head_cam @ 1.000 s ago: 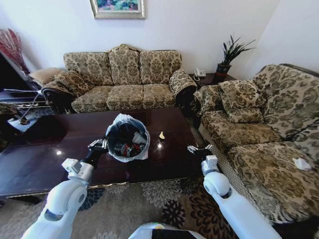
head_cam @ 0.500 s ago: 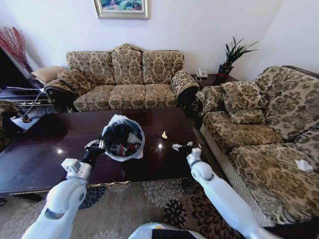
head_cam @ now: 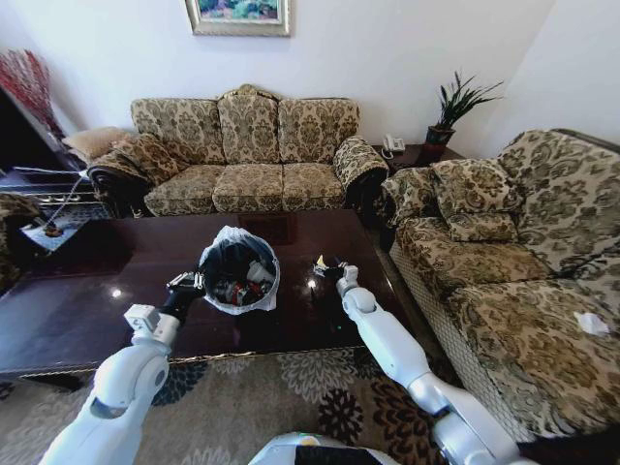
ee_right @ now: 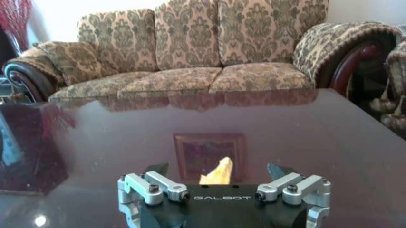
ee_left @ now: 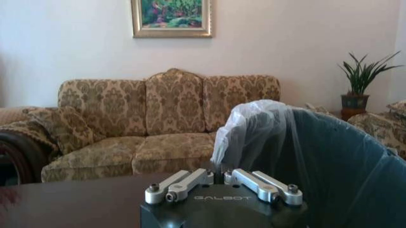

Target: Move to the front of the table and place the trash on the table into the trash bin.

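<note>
While the right end effector (ee_right: 219,175) sits spread around a pale yellowish scrap (ee_right: 217,172) amid bare dark glossy worktop (head_cam: 87,300), left end effector (head_cam: 184,284), pinched together, touches the trash-filled black round bin (head_cam: 239,271).

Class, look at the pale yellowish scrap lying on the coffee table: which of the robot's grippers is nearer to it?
Right. The right gripper has its open fingers on either side of the yellowish scrap on the table. The left gripper sits beside the trash bin, on the side away from the scrap.
</note>
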